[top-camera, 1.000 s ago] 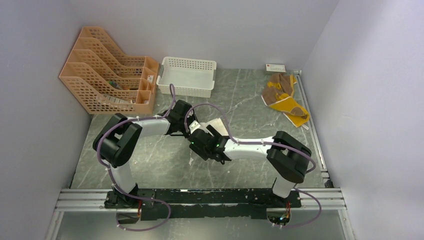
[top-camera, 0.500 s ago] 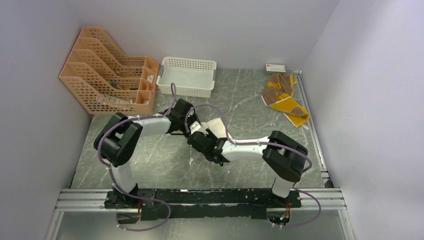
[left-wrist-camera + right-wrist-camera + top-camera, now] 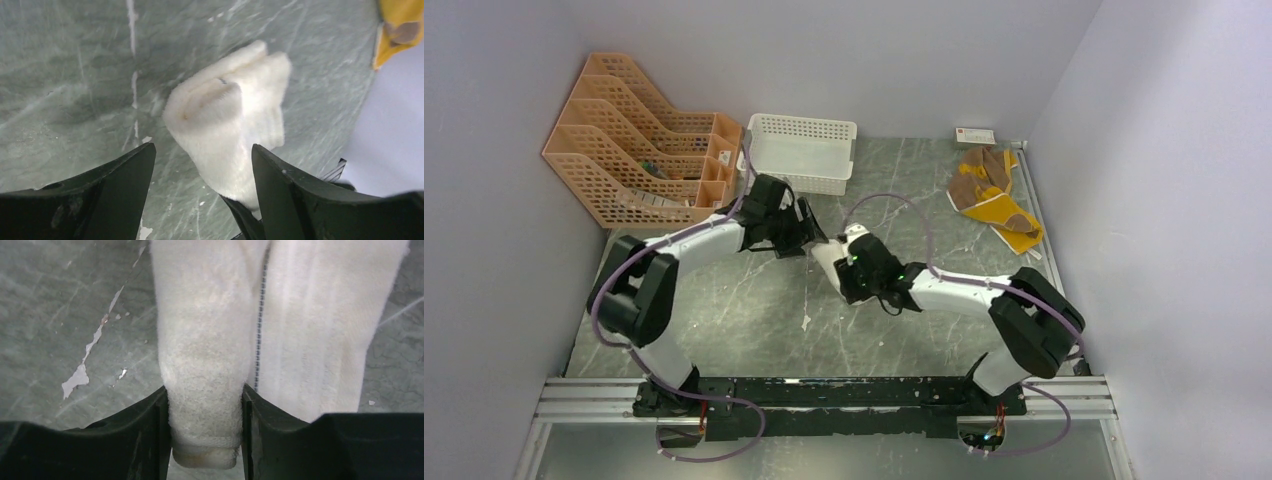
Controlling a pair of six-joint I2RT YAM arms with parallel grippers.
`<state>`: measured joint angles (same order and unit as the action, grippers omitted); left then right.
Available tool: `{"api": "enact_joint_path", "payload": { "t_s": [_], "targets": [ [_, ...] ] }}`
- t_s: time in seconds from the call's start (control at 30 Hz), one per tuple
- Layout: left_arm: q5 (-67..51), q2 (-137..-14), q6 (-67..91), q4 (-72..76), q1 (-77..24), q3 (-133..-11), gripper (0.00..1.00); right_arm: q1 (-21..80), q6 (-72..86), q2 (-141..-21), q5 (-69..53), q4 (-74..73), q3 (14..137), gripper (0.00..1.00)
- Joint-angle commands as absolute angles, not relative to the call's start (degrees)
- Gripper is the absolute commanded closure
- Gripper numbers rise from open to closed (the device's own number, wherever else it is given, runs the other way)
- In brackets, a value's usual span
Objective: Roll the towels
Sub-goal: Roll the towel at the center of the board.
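The left gripper (image 3: 201, 148) has just sprung wide, empty, and backed toward ten o'clock while the right gripper (image 3: 204, 390) now pinches the rolled white towel (image 3: 205, 340) at the centre of the table (image 3: 724, 310), so the roll seems handed over; the brown towel (image 3: 989, 195) lies loose at two o'clock, and the basket (image 3: 796, 122) at twelve o'clock holds no towel.

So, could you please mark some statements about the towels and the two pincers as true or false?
1. The right pincer is clamped on the cream-white towel. True.
2. The left pincer grips that towel as well. False: its jaws stand open, not closed on it.
3. The brown and yellow towel lies in the white basket. False: it lies on the table, near the right wall.
4. The brown and yellow towel is unrolled. True.
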<state>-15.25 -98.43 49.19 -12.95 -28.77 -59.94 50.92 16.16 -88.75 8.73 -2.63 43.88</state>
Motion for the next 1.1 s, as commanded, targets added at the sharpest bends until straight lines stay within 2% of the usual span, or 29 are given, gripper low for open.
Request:
{"api": "enact_joint_path", "payload": {
  "t_s": [0.0, 0.17, 0.3, 0.53, 0.73, 0.93, 1.07],
  "targets": [
    [-14.53, -92.55, 47.02, -10.08, -28.78, -60.27, 0.18, 42.69, 22.90, -84.97, -8.15, 4.62, 39.99, 0.55],
    [-13.30, -89.04, 46.21, -4.93, -29.99, -55.37, 0.17, 32.74, 30.96, -85.09, -24.08, 12.48, 35.54, 0.55],
    [-12.96, -89.69, 46.15, -3.28, -32.03, -53.50, 0.17, 28.55, 40.73, -87.60, -33.93, 24.44, 31.18, 0.54],
    [-10.07, -96.01, 49.17, 3.40, -36.48, -51.96, 0.17, 26.80, 54.07, -91.66, -36.96, 39.69, 25.26, 0.53],
    [-10.28, -102.47, 51.10, 7.47, -37.49, -53.98, 0.20, 27.06, 48.46, -88.51, -34.41, 30.31, 27.71, 0.51],
    [-11.08, -105.80, 51.43, 8.27, -37.75, -55.21, 0.39, 27.52, 40.61, -86.49, -30.50, 17.09, 33.72, 0.45],
    [-10.56, -106.16, 50.71, 6.13, -37.79, -56.25, 0.43, 34.54, 24.25, -84.79, -9.97, -3.93, 44.04, 0.35]
  ]
}}
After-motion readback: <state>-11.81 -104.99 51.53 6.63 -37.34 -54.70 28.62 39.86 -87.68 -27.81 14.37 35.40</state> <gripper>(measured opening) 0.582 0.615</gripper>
